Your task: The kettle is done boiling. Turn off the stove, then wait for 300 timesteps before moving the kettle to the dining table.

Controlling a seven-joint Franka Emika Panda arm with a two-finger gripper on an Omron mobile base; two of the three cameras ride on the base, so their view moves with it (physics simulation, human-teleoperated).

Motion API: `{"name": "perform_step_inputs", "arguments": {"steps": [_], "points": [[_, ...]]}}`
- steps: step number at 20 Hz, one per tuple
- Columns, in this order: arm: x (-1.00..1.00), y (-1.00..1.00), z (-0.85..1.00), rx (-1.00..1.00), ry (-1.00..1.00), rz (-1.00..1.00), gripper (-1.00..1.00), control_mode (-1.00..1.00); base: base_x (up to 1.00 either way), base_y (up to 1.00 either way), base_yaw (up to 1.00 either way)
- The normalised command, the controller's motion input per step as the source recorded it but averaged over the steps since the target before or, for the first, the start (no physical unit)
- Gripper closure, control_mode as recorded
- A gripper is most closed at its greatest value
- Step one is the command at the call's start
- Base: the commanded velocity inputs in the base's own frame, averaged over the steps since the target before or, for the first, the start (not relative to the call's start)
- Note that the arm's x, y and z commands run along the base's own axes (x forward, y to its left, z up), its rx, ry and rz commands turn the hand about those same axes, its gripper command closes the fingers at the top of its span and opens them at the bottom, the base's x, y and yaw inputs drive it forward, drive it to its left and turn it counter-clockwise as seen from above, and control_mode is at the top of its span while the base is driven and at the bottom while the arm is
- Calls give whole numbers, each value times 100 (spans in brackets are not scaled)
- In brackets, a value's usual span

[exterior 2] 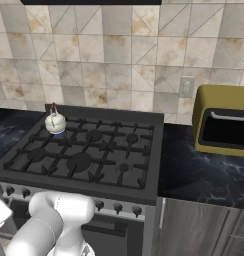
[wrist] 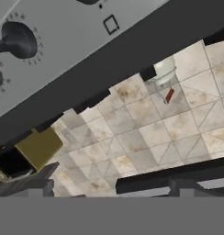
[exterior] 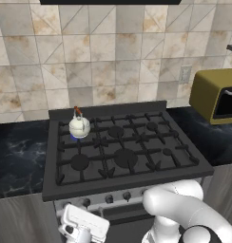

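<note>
I saw the kettle [exterior: 79, 126] on the stove's [exterior: 137, 178] back-left burner (blue flame beneath), gripper [exterior: 76, 232] spread wide by the knobs [wrist: 16, 40].

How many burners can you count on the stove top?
6 on the stove: three along the back row, the back-left one under the kettle, and three along the front row.

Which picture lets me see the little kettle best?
The left base view: the kettle sits whole and nearest on the stove's back left burner. The right base view shows it smaller; the hand view catches it tilted above the stove's edge.
</note>
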Motion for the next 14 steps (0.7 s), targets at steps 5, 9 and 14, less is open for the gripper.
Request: {"name": "perform_step_inputs", "arguments": {"steps": [5,9,14], "points": [[0,-7,-25,-14,15,0,-100,-100,0,0,0],[0,-1,-20,-18,14,0,-100,-100,0,0,0],[4,-4,-17,-17,12,0,-100,-100,0,0,0]]}}
